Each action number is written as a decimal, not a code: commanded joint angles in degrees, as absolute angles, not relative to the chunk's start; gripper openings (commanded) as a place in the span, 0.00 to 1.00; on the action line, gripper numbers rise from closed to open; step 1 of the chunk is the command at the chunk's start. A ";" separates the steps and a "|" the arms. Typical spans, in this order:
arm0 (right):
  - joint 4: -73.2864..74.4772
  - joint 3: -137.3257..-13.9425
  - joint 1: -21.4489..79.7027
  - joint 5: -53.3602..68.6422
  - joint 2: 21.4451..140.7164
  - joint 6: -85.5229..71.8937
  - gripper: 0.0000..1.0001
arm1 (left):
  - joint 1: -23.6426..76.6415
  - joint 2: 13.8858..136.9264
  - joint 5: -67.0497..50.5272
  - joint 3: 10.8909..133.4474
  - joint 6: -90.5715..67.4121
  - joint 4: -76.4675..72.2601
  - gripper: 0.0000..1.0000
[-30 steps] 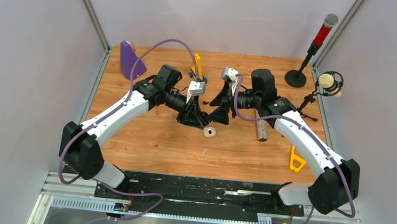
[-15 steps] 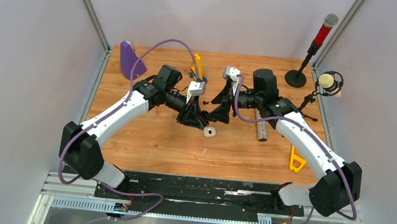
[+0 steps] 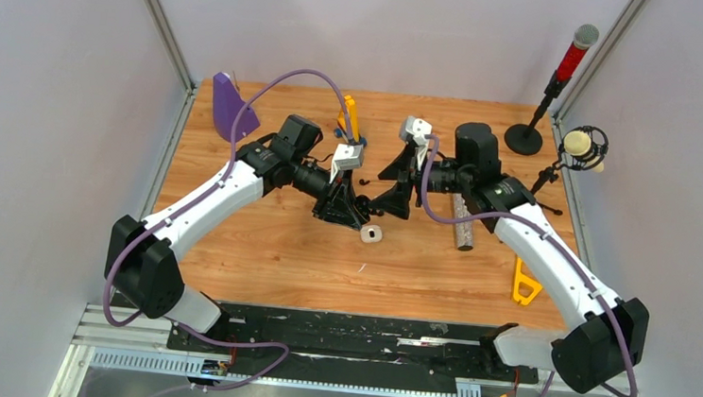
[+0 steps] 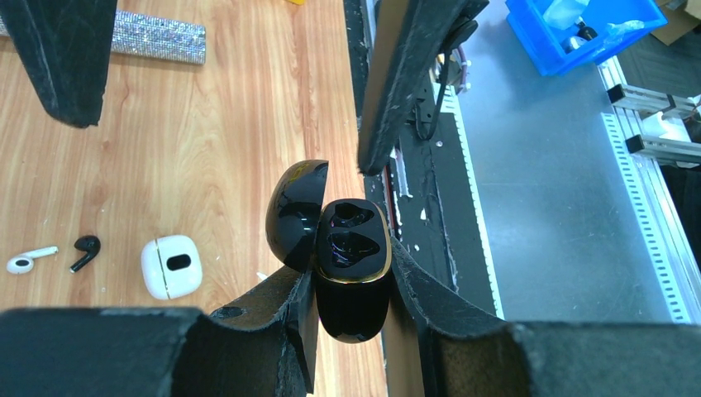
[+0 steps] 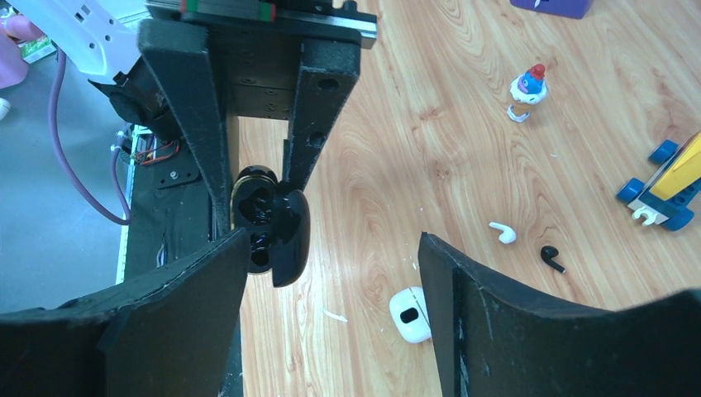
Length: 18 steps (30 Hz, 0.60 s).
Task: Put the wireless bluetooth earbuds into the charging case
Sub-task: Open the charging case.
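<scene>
Both the black earbud (image 5: pixel 552 258) and the white earbud (image 5: pixel 502 233) lie on the table (image 5: pixel 463 99) by the white case (image 5: pixel 411 314), below and aside of the empty, spread right gripper (image 5: pixel 331 248); the left gripper (image 4: pixel 351 285) clamps the open black case (image 4: pixel 354 240).

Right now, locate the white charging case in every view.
Top external: white charging case near picture centre, just beside the left hand.
Left wrist: white charging case lower left, left of the gripped black case.
Right wrist: white charging case bottom centre, right of the black case.
Shared landmark: the left hand, shut on the black case.
</scene>
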<state>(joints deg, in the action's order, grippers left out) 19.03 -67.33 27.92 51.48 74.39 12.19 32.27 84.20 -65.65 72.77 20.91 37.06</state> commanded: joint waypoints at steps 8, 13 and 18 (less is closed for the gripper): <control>18.82 -69.19 27.62 51.88 69.76 13.67 0.82 | 31.51 84.20 -68.61 73.80 19.16 35.47 0.07; 17.67 -67.95 27.69 51.28 73.24 11.32 0.81 | 31.29 84.42 -70.22 74.05 18.93 35.15 0.07; 16.49 -67.76 27.90 50.04 75.92 10.37 0.81 | 31.29 83.71 -70.31 73.86 19.02 35.01 0.07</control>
